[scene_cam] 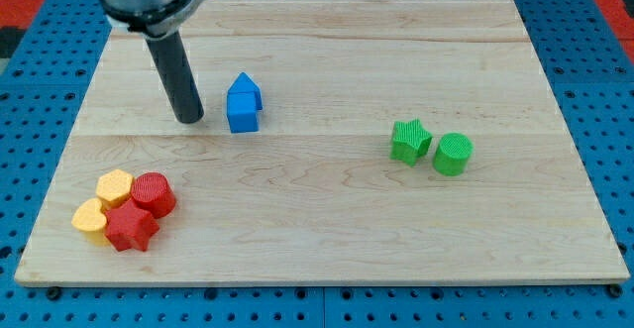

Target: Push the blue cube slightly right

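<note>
The wooden board (327, 239) is being viewed whole, resting on a blue pegboard (594, 70). No container is being shown anywhere on it. The rod is being held upright in the board's top-left quarter, with my tip (190, 120) set down on the wood just to the view's left of the blue cube (243, 110); a narrow gap is being left between them. No pincer is being carried, so nothing is being gripped. The blue cube, seemingly two blue pieces pressed together, is being kept left of the board's centre, towards the top edge. Near the bottom-left corner a cluster is being formed by a red cylinder (154, 193), a red star (131, 228) and two yellow blocks (103, 201). Towards the right edge a green star (410, 139) and a green cylinder (453, 154) are sitting side by side. An off-centre push is likely to be spinning the cube rather than sliding it, and too long a stroke would be carrying it beyond "slightly".
</note>
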You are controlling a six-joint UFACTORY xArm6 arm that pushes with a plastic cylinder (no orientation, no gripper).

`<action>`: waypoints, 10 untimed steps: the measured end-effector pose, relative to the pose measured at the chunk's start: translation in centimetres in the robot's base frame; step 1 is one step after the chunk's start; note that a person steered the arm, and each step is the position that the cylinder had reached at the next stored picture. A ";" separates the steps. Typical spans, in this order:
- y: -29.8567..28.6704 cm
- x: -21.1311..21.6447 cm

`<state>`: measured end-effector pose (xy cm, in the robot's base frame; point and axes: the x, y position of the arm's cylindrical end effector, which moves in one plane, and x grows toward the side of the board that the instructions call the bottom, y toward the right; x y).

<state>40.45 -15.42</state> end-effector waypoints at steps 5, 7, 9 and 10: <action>0.8 -2.4; 2.7 0.5; 4.0 0.7; 5.6 0.7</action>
<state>41.16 -9.83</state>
